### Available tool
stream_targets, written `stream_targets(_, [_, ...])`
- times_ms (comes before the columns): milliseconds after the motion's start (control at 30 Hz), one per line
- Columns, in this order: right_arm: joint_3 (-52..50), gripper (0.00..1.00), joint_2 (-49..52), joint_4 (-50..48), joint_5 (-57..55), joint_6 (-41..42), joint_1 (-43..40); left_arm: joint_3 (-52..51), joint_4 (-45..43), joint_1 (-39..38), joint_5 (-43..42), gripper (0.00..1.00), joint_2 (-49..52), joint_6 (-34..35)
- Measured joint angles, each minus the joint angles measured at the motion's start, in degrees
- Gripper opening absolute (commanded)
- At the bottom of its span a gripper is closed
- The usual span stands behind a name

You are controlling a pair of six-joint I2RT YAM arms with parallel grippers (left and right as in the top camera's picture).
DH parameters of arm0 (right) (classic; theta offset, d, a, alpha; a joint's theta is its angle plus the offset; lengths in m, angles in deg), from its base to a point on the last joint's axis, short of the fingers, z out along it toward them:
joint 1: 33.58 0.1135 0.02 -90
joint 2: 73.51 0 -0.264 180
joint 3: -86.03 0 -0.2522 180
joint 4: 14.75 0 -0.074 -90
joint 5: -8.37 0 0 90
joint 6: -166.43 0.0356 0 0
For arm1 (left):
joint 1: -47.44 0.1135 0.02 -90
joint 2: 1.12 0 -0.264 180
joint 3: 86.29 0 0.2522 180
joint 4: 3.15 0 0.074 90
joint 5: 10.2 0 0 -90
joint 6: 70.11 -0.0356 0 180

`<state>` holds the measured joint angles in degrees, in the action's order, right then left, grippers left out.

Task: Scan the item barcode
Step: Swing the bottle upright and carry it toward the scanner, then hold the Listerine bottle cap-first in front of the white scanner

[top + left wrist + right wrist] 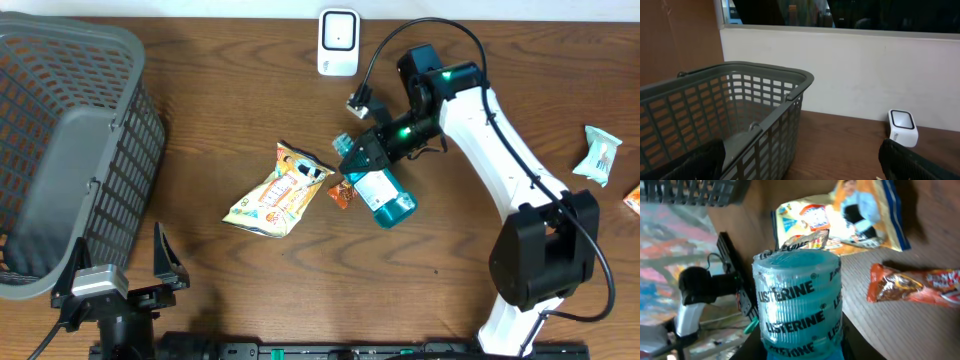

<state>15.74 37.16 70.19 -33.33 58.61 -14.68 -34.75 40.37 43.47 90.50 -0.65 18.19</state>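
A blue Listerine mouthwash bottle (385,195) is held up above the table's middle, cap end toward my right gripper (362,155). Seen from the right wrist, the bottle (797,305) fills the space between the dark jaws, which sit against both of its sides, so the right gripper (800,350) is shut on it. No barcode shows on the bottle. The white scanner (338,42) stands at the table's back edge, beyond the bottle; the left wrist view shows the scanner (902,127) too. My left gripper (120,275) waits wide open at the front left, nothing between its fingers (695,162).
A grey mesh basket (60,150) fills the left side, close to the left gripper (800,160). A yellow snack bag (275,190) and an orange candy bar (342,193) lie just left of the bottle. A white packet (598,155) lies far right.
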Motion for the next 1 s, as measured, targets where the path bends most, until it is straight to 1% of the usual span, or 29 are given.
stream_targets(133, [0.0,0.01,-4.3,-2.2,-2.2,-2.2,1.5,0.0,0.0,0.0,0.0,0.98,0.0,0.0])
stream_targets(233, [0.0,0.01,-7.9,-6.9,-10.3,-2.8,3.9,0.0,0.0,0.0,0.0,0.98,0.0,0.0])
stream_targets(267, [0.0,0.01,-8.4,-10.0,-15.7,-3.0,5.8,0.0,0.0,0.0,0.0,0.98,0.0,0.0])
stream_targets(333, [0.0,0.01,-8.3,-12.9,-20.9,-3.3,7.8,0.0,0.0,0.0,0.0,0.98,0.0,0.0])
stream_targets(367, [-0.1,0.01,-8.0,-15.4,-25.9,-3.4,9.7,0.0,0.0,0.0,0.0,0.98,0.0,0.0])
stream_targets(400, [-0.1,0.01,-7.5,-20.6,-32.7,-3.4,12.2,0.0,0.0,0.0,0.0,0.98,0.0,0.0])
stream_targets(467, [-0.1,0.01,-6.8,-25.4,-40.1,-3.4,14.6,0.0,0.0,0.0,0.0,0.98,0.0,0.0])
stream_targets(533, [-0.1,0.01,-5.0,-33.7,-52.2,-4.7,17.6,0.0,0.0,0.0,0.0,0.98,0.0,0.0])
stream_targets(600, [-0.1,0.01,-3.7,-38.3,-58.1,-6.4,18.3,0.0,0.0,0.0,0.0,0.98,0.0,0.0])
stream_targets(633, [-0.1,0.01,-2.5,-42.3,-62.1,-8.1,18.5,0.0,0.0,0.0,0.0,0.98,0.0,0.0])
stream_targets(667, [-0.1,0.01,-2.2,-43.4,-63.5,-8.7,18.5,0.0,0.1,0.0,0.0,0.98,0.0,0.0])
stream_targets(733, [-0.1,0.01,0.6,-50.8,-70.3,-13.1,18.1,0.0,0.0,0.0,0.0,0.98,0.0,0.0])
stream_targets(767, [-0.3,0.06,2.2,-56.5,-73.6,-15.8,18.1,0.0,0.1,0.0,0.0,0.98,0.0,0.0])
stream_targets(800, [0.0,0.06,4.4,-62.7,-76.1,-19.0,17.7,0.0,0.1,0.0,0.0,0.98,0.0,0.0])
stream_targets(900, [0.0,0.08,9.6,-79.2,-80.2,-27.8,17.1,0.0,0.2,0.0,0.0,0.98,0.0,0.0])
stream_targets(967, [0.3,0.09,12.6,-86.4,-81.6,-32.4,16.8,0.0,0.3,0.0,0.0,0.98,0.0,0.0])
stream_targets(1000, [1.0,0.1,14.9,-90.1,-82.6,-36.0,16.5,0.0,0.3,0.0,0.0,0.98,0.0,0.0])
